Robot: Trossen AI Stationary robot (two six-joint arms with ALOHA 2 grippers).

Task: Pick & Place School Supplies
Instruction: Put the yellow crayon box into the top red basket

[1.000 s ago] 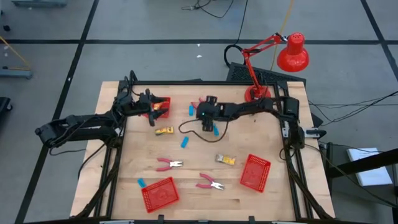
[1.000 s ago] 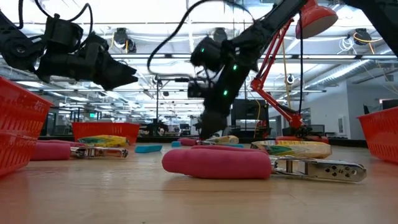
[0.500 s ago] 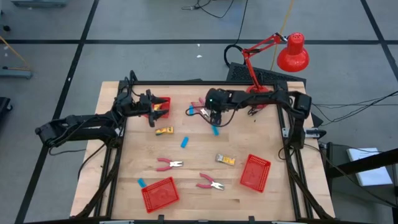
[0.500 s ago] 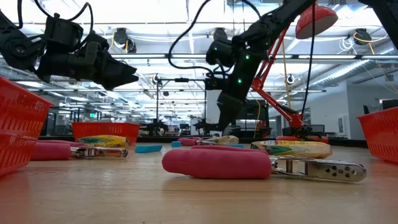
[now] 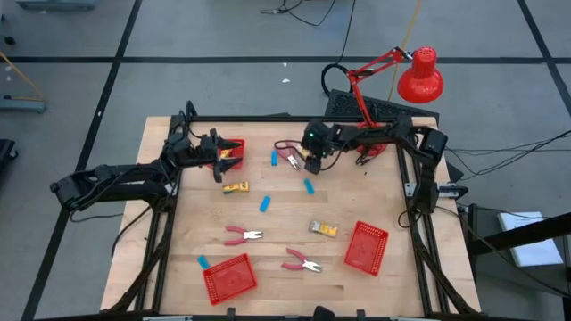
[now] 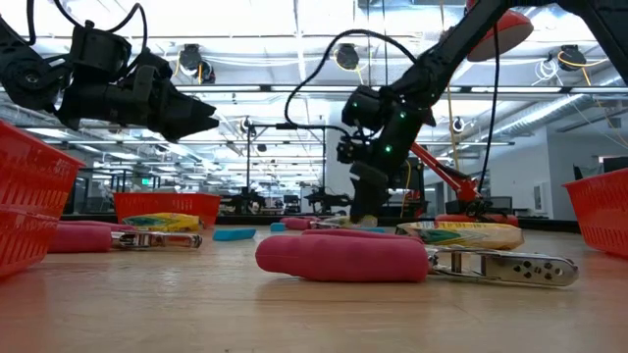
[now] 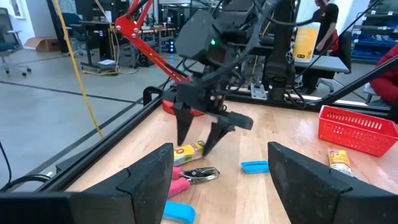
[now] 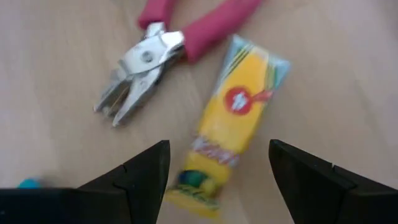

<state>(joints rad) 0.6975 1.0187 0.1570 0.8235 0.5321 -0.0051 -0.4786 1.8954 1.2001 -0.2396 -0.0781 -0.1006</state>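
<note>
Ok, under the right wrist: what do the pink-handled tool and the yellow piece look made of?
Pink-handled tool: bare, bright metal head, judging by the silvery shine and rivet; the handles look like matte pink rubber or plastic sleeves. Yellow piece: seemingly printed glossy plastic or foil wrapping, with a red logo; what is inside is unclear.

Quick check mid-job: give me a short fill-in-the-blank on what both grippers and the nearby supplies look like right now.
1. The right gripper hovers with open jaws over a ____ packet.
2. Beside that packet lie pliers with ____ handles.
3. The left gripper waits near a ____ basket.
4. Neither gripper holds ____.

Missing words: yellow; pink; red; anything
</note>
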